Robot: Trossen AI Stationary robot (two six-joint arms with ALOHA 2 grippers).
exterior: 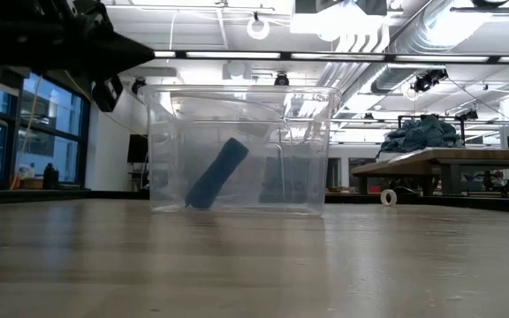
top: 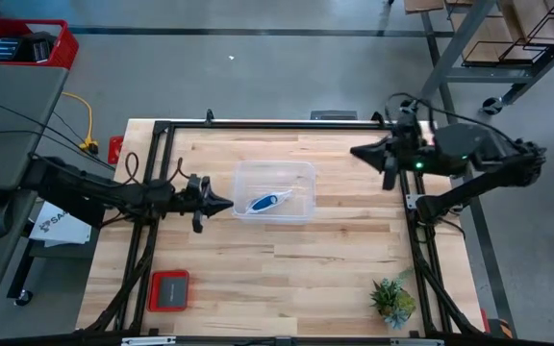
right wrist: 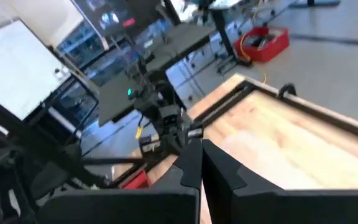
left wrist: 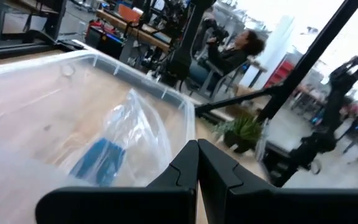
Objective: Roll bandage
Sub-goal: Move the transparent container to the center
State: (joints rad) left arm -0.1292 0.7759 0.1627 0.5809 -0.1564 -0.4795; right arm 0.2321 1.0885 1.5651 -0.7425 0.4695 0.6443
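Two closed hands, left hand (top: 227, 205) level beside tub (top: 301, 171) holding bandage (top: 265, 202), right hand (top: 356, 151) raised apart.

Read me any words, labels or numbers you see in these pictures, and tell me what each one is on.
"SA", cut off: on a white sheet on the floor left of the table, partly hidden by the left arm.
Bandage, clear tub, red case: no text visible.
Whiteboard in the right wrist view: no writing can be read.
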